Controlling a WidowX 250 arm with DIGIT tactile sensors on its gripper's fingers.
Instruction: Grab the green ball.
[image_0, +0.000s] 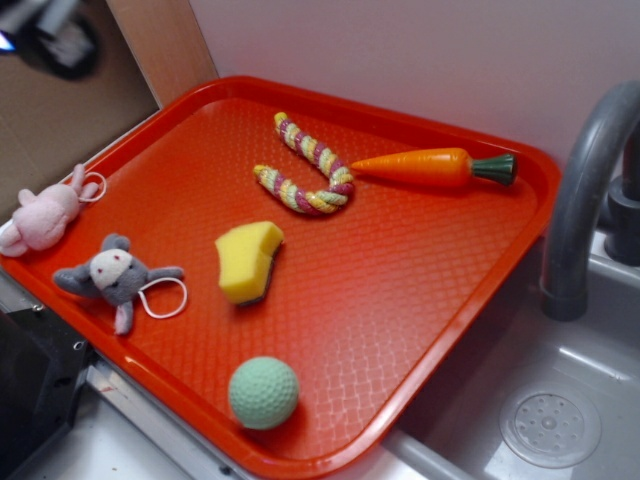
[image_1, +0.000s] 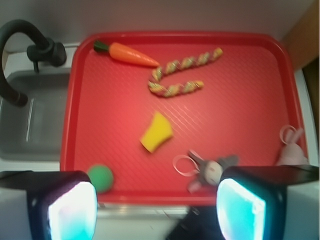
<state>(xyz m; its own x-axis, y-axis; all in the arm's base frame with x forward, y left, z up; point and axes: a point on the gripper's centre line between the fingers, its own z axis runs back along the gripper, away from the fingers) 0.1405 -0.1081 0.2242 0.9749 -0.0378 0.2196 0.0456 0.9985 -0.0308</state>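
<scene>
The green ball (image_0: 264, 392) is pale mint and dimpled. It lies on the red tray (image_0: 420, 290) near the tray's front rim. In the wrist view the green ball (image_1: 101, 177) sits at the tray's lower left corner, just above my left finger. My gripper (image_1: 156, 212) is open and empty, high above the tray's near edge, its two fingers (image_1: 67, 210) wide apart. The arm shows only as a blur in the exterior view's top left corner (image_0: 50, 35).
On the tray lie a yellow sponge wedge (image_0: 247, 261), a striped rope toy (image_0: 305, 170), a toy carrot (image_0: 430, 167) and a grey plush mouse (image_0: 115, 277). A pink plush (image_0: 45, 215) lies on the tray's left rim. A sink (image_0: 545, 420) with a grey faucet (image_0: 585, 190) adjoins the tray.
</scene>
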